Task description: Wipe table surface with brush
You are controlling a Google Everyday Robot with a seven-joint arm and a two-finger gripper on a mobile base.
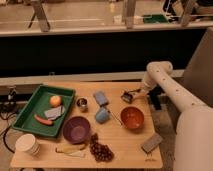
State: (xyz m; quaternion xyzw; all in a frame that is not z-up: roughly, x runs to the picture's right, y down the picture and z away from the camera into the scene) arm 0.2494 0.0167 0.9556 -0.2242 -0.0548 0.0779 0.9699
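1 gripper (131, 94), fingers clamped on 1 brush (126, 97), at surface (122, 143) far-right edge. Also 1 purple bowl (76, 129), 1 orange bowl (132, 117), 1 green tray (35, 105).

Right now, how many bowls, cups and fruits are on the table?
Bowls: 2 (purple bowl, orange bowl)
Cups: 3 (metal cup, blue cup, white cup)
Fruit: 3 (apple, banana, grapes)
Total: 8
The gripper is by the brush, near the orange bowl.

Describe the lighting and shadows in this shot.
Camera view: warm, dim, yellowish light over the table surface; the dark band behind it is nearly black; only soft shadows around the orange bowl; the end effector is at the brush, near the table's far edge.
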